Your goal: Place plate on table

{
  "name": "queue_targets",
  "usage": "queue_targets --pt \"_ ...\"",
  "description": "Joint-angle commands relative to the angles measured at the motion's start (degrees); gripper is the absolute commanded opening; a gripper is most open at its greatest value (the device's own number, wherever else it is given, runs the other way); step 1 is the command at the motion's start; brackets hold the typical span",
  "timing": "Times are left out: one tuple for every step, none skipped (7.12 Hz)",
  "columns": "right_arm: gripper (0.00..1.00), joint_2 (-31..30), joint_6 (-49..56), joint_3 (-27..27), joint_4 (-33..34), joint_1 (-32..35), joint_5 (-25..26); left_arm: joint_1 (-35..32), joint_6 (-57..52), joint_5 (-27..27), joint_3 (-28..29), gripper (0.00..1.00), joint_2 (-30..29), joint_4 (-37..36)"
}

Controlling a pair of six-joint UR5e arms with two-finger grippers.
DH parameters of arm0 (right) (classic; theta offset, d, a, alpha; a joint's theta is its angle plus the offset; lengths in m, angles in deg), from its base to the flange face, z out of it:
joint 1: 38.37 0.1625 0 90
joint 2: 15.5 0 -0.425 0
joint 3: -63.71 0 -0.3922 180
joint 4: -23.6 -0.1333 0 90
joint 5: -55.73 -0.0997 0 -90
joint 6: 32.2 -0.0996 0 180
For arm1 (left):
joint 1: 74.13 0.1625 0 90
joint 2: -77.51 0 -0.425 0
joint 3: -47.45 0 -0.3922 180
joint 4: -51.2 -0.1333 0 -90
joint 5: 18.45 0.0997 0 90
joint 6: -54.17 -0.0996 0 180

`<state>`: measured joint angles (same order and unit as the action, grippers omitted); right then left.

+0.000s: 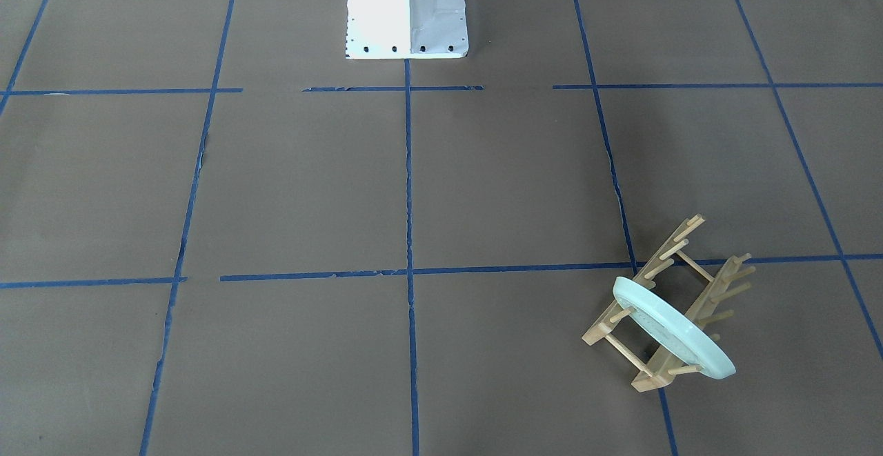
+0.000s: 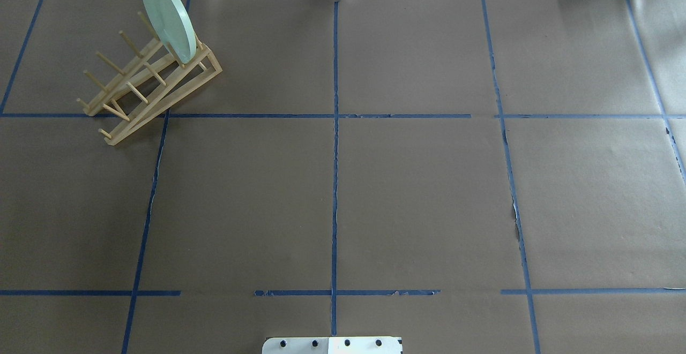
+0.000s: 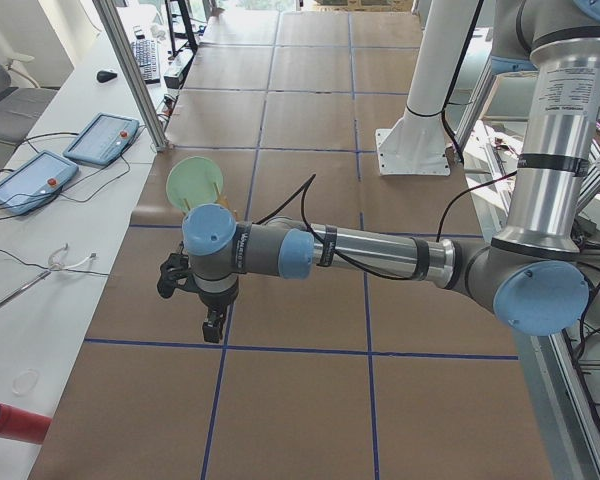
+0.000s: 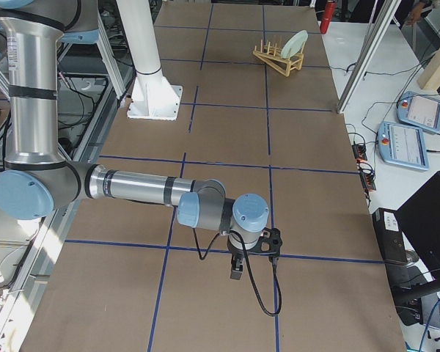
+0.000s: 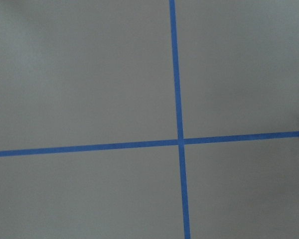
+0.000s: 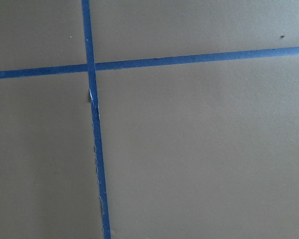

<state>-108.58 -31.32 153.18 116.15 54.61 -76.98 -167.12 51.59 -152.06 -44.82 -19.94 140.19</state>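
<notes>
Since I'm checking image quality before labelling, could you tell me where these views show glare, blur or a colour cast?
Exterior front-facing: the white metal base is blown out by glare, while the plate is sharp. Left wrist-mounted: soft focus, and the table looks grey instead of brown. Right wrist-mounted: crisp, with the blue tape showing frayed edges.

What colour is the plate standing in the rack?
Pale mint green. The plate shows best in the overhead exterior view, standing on edge in the rack.
</notes>
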Motion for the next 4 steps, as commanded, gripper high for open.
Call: queue_targets --pt "1.00 0.00 0.00 -0.09 0.00 0.00 0.00 0.43 0.04 -0.59 -4.03 1.00 -3.43 0.21" --pt "1.00 0.00 0.00 0.00 0.00 0.00 0.00 3.57 0.13 -3.03 -5.70 1.00 -5.71 2.39" --pt "1.00 0.00 0.00 -0.09 0.00 0.00 0.00 4.56 7.78 -4.62 -6.85 1.00 -7.47 3.81" --pt "1.00 0.00 0.00 -0.09 0.00 0.00 0.00 6.66 20.04 -5.94 -6.86 1.00 -8.53 9.30"
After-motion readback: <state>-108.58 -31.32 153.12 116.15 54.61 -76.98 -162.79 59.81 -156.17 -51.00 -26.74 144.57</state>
